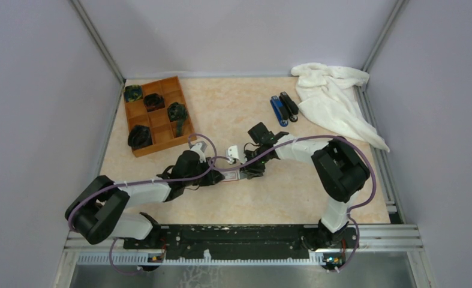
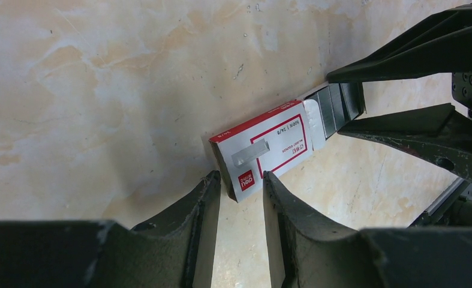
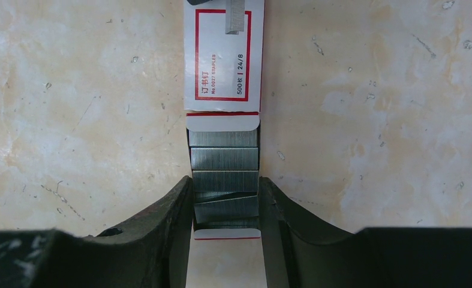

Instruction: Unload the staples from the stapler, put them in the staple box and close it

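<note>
Loose staple strip [image 2: 251,152] atop the staple box [image 2: 284,135]: probably light and brittle, best pinched by its long edges. The right gripper [image 3: 225,186] jaws clamp the drawn tray [image 3: 224,159]. The left gripper [image 2: 241,177] jaws flank the box corner, grip uncertain.

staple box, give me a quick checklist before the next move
1. Right gripper closed on the inner tray: ok.
2. Left gripper clamping the box sleeve: cannot tell, only its corner shows between the fingers.
3. Tray slid out, staple rows exposed: ok.
4. Loose staple strip secure: not ok, it lies free on the sleeve.
5. Black stapler clear of both arms: ok, far off beside the blue stapler.
</note>
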Robot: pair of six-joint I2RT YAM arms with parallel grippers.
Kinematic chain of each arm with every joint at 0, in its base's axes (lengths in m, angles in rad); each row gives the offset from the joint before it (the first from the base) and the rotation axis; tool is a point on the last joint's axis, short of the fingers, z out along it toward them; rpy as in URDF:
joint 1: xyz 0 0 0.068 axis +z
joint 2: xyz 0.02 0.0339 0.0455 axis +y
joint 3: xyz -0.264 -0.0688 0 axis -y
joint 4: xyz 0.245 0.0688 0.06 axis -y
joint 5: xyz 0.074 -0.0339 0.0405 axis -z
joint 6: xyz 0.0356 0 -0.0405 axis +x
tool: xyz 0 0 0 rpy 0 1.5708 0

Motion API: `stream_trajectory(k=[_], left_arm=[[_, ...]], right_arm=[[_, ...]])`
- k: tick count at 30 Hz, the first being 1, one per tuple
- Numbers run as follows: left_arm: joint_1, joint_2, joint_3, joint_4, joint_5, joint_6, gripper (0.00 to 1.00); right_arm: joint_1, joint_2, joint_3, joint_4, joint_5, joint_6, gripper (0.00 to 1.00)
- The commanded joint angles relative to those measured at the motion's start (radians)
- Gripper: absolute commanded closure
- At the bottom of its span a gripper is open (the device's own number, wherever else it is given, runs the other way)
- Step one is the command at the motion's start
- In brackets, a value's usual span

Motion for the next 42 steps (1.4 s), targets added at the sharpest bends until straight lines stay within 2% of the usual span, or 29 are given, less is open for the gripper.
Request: stream_trajectory(k=[1,31,42], left_arm=[[0.000,0.042,-0.015,-0.111,0.012,0.022,0.60],[0.000,0.082,-0.004,-0.088,0.049,0.031,0.61],[0.005,0.077,-0.004,-0.126,0.022,0.048,0.61]], right_arm=[[0.018,0.001,-0.004,0.022,0.020,0.020,0.65],[0.046,0.008,0.005,0.053,0.043,0.102,0.67],[0.046,0.014,0.005,0.043,0.092,0.134,0.67]])
